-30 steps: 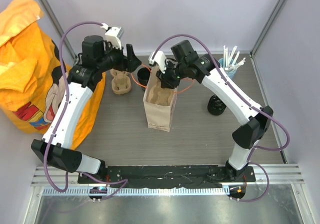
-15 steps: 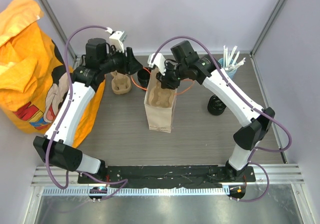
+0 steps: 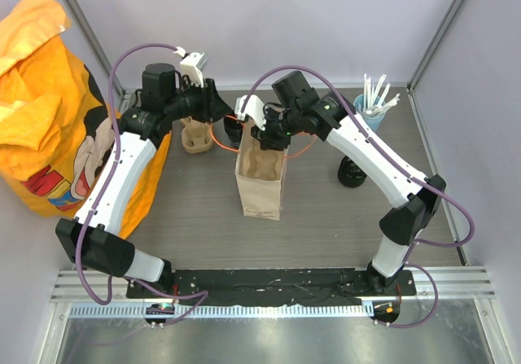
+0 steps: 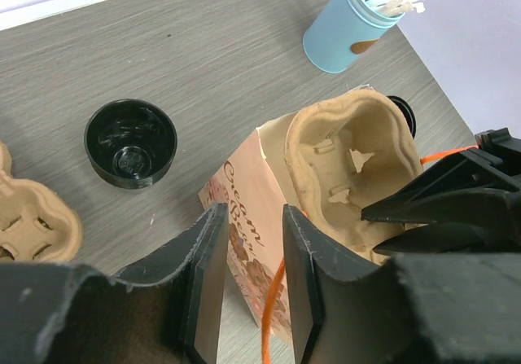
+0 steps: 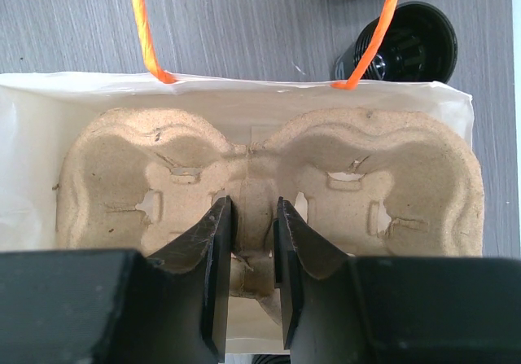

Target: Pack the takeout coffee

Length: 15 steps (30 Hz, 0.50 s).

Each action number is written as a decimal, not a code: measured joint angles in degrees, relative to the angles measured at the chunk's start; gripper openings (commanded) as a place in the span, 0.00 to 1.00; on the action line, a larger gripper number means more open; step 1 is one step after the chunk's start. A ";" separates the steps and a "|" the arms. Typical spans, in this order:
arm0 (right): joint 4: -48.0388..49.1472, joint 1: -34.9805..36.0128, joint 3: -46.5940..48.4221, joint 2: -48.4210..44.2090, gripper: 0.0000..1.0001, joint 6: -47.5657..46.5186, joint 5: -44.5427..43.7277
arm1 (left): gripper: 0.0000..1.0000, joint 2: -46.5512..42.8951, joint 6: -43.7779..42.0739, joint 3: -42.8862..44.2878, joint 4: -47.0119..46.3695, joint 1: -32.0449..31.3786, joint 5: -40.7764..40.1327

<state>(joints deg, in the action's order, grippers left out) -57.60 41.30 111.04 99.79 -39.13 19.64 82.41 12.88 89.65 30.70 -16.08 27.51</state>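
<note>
A small black lidded cup (image 3: 352, 171) stands right of the brown paper bag (image 3: 260, 181); its rim peeks out behind the bag in the left wrist view (image 4: 404, 113). My right gripper (image 3: 264, 134) is shut on the centre ridge of a brown pulp carrier (image 5: 163, 177), which sits in the open bag (image 5: 32, 111). My left gripper (image 4: 250, 215) hovers at the bag's far left corner (image 3: 218, 103), jaws apart, with the bag's orange handle (image 4: 273, 315) running between them. A black cup without a lid (image 4: 130, 142) stands behind the bag.
A second pulp carrier (image 3: 197, 136) lies at the back left. A light-blue cup of white straws (image 3: 370, 107) stands at the back right. A big orange bag (image 3: 49, 111) fills the left side. Walls close in on both sides and the back.
My left gripper has stayed close to the bag's handle. My right gripper has stayed almost still with the carrier in the bag's mouth.
</note>
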 measured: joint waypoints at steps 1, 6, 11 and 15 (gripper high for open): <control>-0.15 0.02 0.00 0.00 0.28 -0.04 0.00 | 0.35 0.00 0.02 0.00 0.00 0.00 0.00; -0.94 0.13 -0.11 0.00 0.28 -0.24 0.22 | 0.35 0.00 0.02 -0.17 0.00 0.00 0.00; -1.25 0.37 -0.81 0.09 0.28 -0.46 0.17 | 0.45 0.02 0.00 -0.46 0.20 0.00 0.04; -1.46 0.50 -0.87 1.05 0.28 -1.05 0.20 | 0.46 0.07 0.00 -0.46 0.52 0.00 0.52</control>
<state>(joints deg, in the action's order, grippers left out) -59.07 41.80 110.17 100.84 -40.18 19.84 82.48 12.88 89.19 31.22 -16.08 28.03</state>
